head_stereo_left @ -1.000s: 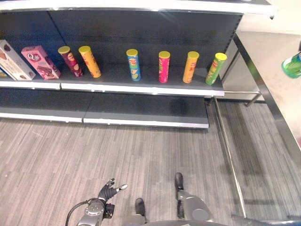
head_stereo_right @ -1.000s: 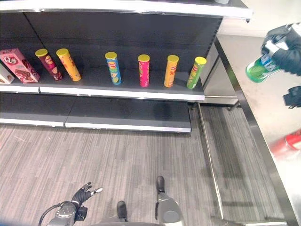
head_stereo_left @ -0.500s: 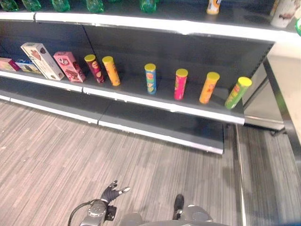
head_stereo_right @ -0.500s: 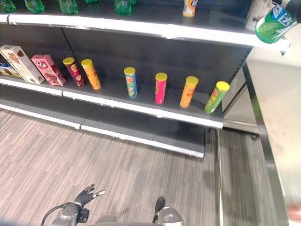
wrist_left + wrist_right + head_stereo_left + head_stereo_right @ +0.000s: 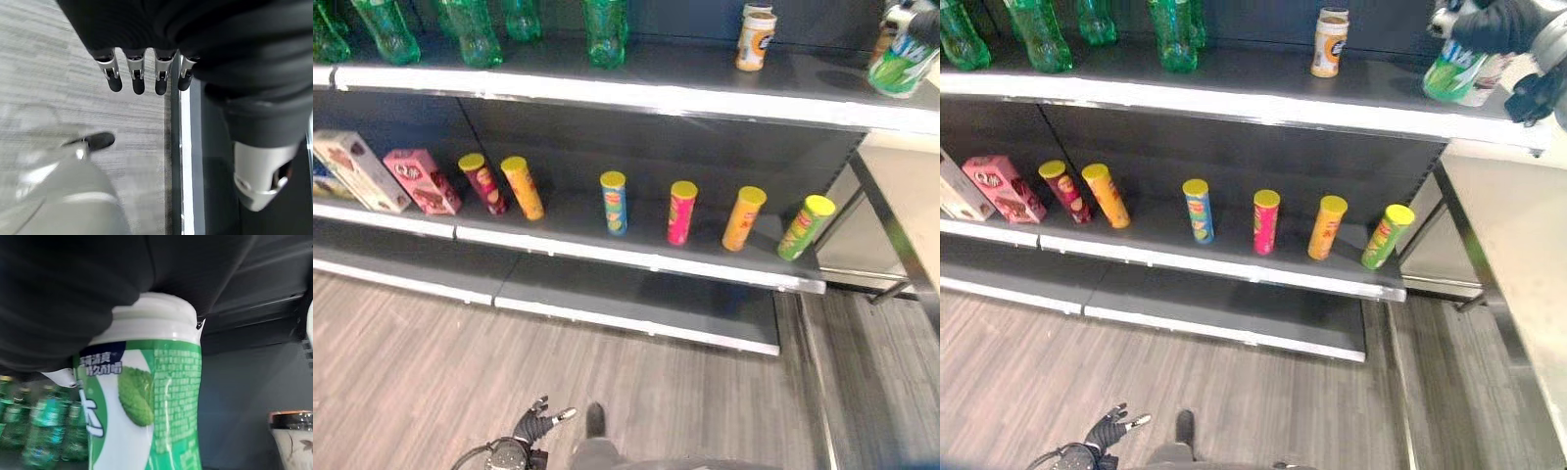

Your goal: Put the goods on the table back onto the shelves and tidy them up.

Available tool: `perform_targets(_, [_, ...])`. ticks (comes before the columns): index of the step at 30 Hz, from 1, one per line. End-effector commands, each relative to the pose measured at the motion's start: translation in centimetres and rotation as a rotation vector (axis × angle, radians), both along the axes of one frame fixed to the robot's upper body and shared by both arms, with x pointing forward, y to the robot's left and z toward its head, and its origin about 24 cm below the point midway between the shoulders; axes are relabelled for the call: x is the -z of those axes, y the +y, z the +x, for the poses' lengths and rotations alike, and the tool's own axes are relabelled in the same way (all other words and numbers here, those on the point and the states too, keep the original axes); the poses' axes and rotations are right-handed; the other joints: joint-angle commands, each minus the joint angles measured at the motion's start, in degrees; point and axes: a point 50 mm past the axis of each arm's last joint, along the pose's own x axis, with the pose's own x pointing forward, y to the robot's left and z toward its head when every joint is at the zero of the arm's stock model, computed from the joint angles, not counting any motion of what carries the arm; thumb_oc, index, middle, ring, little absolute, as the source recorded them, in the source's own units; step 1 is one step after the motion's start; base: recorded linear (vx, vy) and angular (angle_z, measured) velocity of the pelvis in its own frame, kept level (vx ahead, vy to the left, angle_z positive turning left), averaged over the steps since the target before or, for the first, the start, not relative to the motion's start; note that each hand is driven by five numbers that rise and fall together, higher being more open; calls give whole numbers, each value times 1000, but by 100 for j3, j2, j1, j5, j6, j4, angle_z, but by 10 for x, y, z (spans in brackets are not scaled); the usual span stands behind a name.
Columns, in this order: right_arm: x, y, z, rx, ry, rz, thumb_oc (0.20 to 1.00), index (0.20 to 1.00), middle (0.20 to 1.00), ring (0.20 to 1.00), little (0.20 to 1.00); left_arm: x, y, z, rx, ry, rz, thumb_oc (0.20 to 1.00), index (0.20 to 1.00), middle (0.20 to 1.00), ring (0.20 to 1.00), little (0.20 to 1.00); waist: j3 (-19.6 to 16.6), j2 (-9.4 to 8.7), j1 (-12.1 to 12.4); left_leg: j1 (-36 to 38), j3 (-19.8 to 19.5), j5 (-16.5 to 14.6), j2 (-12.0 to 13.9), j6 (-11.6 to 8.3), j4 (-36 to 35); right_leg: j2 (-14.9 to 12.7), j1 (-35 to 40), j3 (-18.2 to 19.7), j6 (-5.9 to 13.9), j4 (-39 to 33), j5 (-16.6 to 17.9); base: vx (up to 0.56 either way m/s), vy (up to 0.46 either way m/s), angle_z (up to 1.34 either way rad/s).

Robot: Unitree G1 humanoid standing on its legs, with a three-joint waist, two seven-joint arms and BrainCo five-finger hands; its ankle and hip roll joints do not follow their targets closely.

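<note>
Shelving is the job here, and our right hand (image 5: 1506, 24) is clenched around the green-and-white canister (image 5: 1453, 70) near its white lid, holding it upright at the right end of the upper shelf (image 5: 1234, 93). We judge the hold from the side is meant to let the base settle flat on the shelf; whether it already touches we cannot tell. Just behind it stands a pale floral container (image 5: 293, 440), so we read this end as the spot for small tubs. Our left hand (image 5: 536, 424) hangs low over the floor with fingers straight and relaxed, holding nothing.

On the upper shelf we count one orange-and-cream jar (image 5: 1329, 42) with another container right behind it, and green bottles (image 5: 1170, 29) grouped at the left; we see at least four, though some are cut off. On the middle shelf (image 5: 636, 257) six crisp tubes (image 5: 614, 202) stand spaced in a row, the green one at the right end (image 5: 803, 225) leaning. Left of them a pink box (image 5: 421, 180) and a white box (image 5: 357, 171) lean beside each other.
</note>
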Motion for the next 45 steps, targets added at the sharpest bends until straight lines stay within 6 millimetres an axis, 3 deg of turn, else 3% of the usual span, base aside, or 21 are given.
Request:
perform_targets(1, [-52,-2,-19,12,-205,73,200,200,200,200,200,-18,9,34,50,-129,43,1000,1000,1000,1000,1000,-15,-297,246,392,90,-773,-1,-438,44,-643,-215,-105,589,86,-74,115,202,-14])
perform_targets(5, [-55,-1,-17,19,-226,77,200,200,200,200,200,-20,10,39,50,-140,55,1000,1000,1000,1000,1000,-17,-345,276,457,281,-933,-211,-220,25,-960,-487,-48,735,684,29,76,164,-1])
perform_targets(8, [-59,-2,-10,30,-239,107,200,200,200,200,200,-22,13,43,45,-150,66,1000,1000,1000,1000,1000,114,-304,272,541,378,-1001,-236,-135,8,-1028,-891,40,791,1328,99,29,93,-28])
perform_targets(11, [-59,-11,-8,81,-243,117,200,200,200,200,200,-26,18,49,53,-160,90,1000,1000,1000,1000,1000,193,-360,253,588,444,-1109,-231,-131,8,-1002,-1111,-148,702,1005,254,18,-25,-23])
perform_targets(12, [-57,-26,-10,131,-244,151,200,200,200,200,200,-28,21,50,53,-167,100,1000,1000,1000,1000,1000,199,-331,214,551,412,-1045,-208,-161,8,-991,-996,-103,798,787,308,17,-62,-12])
perform_targets(14, [-50,-24,-2,128,-193,179,200,200,200,200,200,-26,17,48,23,-168,60,1000,1000,1000,1000,1000,166,-405,218,617,406,-1028,-220,-179,27,-841,-922,124,752,386,348,101,-63,2])
perform_targets(17, [-42,-28,4,134,-170,205,200,200,200,200,200,-22,13,43,16,-153,38,1000,1000,1000,1000,1000,73,-483,260,697,397,-1062,-170,-209,26,-769,-697,23,732,114,360,87,-56,-3])
perform_targets(29, [-17,-51,14,209,-109,298,200,200,200,200,200,-13,11,28,-13,-101,35,1000,1000,1000,1000,1000,16,-554,402,777,170,-1073,-31,-313,8,-602,-386,-283,634,40,128,51,-68,10])
perform_targets(45, [0,-86,5,337,-82,351,200,200,200,200,200,-8,22,13,-86,-52,61,1000,1000,1000,1000,1000,92,-518,595,623,-162,-936,44,-510,8,-503,-164,-749,522,69,-68,25,-65,19])
